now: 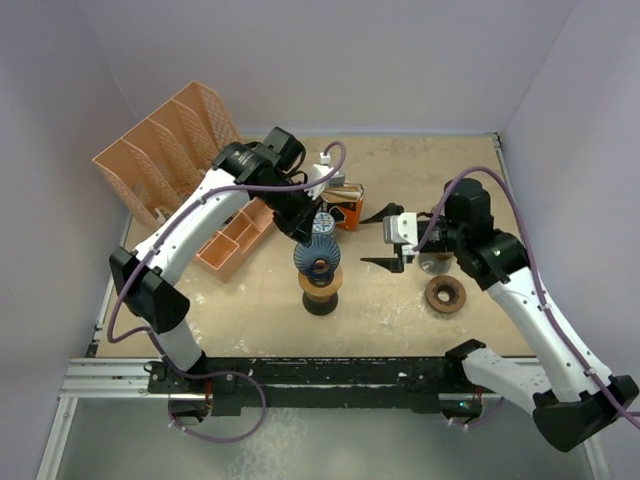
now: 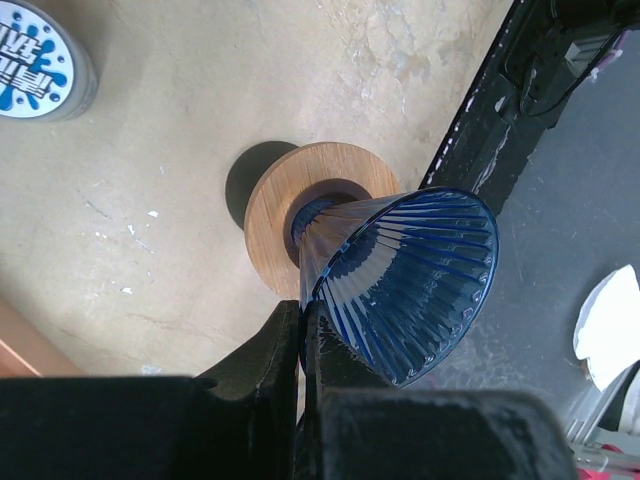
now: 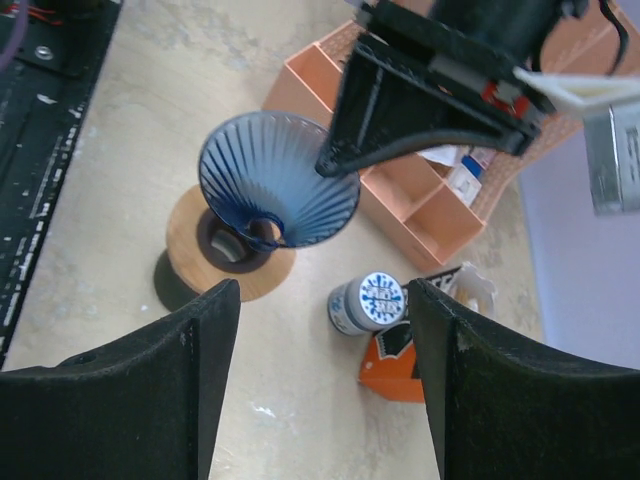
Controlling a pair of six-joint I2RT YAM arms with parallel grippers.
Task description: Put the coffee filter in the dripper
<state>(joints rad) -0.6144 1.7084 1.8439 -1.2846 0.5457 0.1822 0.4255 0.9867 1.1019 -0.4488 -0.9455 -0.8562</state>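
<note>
The blue ribbed glass dripper point(image 1: 318, 252) hangs tilted over a round wooden stand point(image 1: 322, 285) at the table's middle. My left gripper point(image 2: 303, 310) is shut on the dripper's rim point(image 2: 410, 280), one finger inside the cone and one outside. The wooden ring point(image 2: 275, 205) lies just beneath the cone's narrow end. To the right of the stand, my right gripper point(image 1: 385, 240) points at the dripper point(image 3: 270, 180) and is open, with nothing between its fingers point(image 3: 322, 290). A white crinkled paper, apparently the coffee filter point(image 3: 475, 285), sits by an orange box point(image 3: 395, 365) behind the stand.
A small tin with a blue and white lid point(image 3: 368, 300) stands next to the orange box. A peach organiser tray point(image 1: 235, 240) and a peach file rack point(image 1: 165, 150) are at the back left. A brown ring point(image 1: 445, 295) lies at the right. A black rail point(image 1: 300, 372) runs along the near edge.
</note>
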